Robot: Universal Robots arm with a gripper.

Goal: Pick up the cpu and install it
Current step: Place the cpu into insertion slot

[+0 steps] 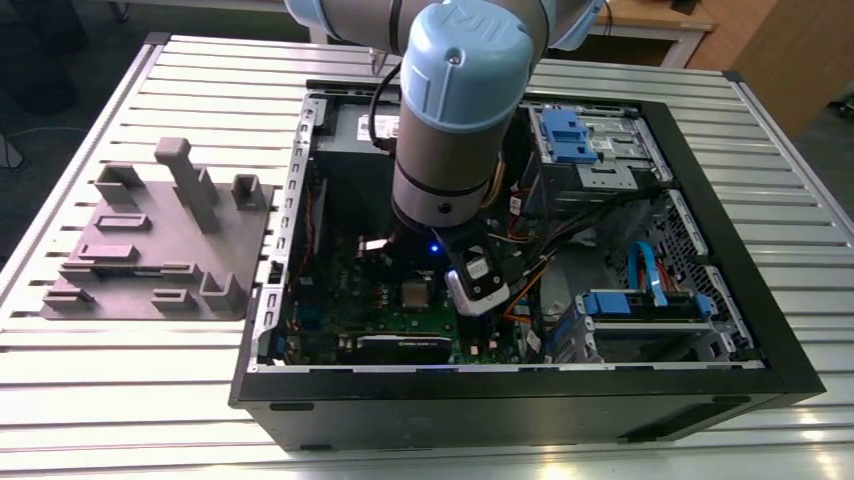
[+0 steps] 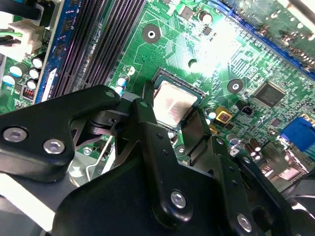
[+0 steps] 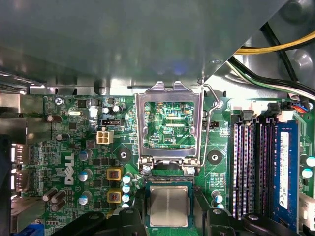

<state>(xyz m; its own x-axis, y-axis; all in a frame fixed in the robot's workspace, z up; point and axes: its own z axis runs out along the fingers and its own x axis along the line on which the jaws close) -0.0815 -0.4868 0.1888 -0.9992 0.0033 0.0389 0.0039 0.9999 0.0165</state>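
Inside an open black computer case (image 1: 534, 400) on a slatted metal table (image 1: 747, 130), a blue-and-grey robot arm (image 1: 461, 110) hangs over a green motherboard (image 3: 74, 147). Its black gripper (image 3: 172, 216) is closed, one finger against each side of the cpu (image 3: 169, 205), a small square chip with a silvery-grey metal top. In both wrist views the cpu lies flat in its socket on the board. Beside the socket, a shiny rectangular metal frame (image 3: 170, 93) stands swung open, the board visible through its hollow centre. On the exterior view's left, a grey moulded tray (image 1: 147, 250) sits on the table, apart from the case.
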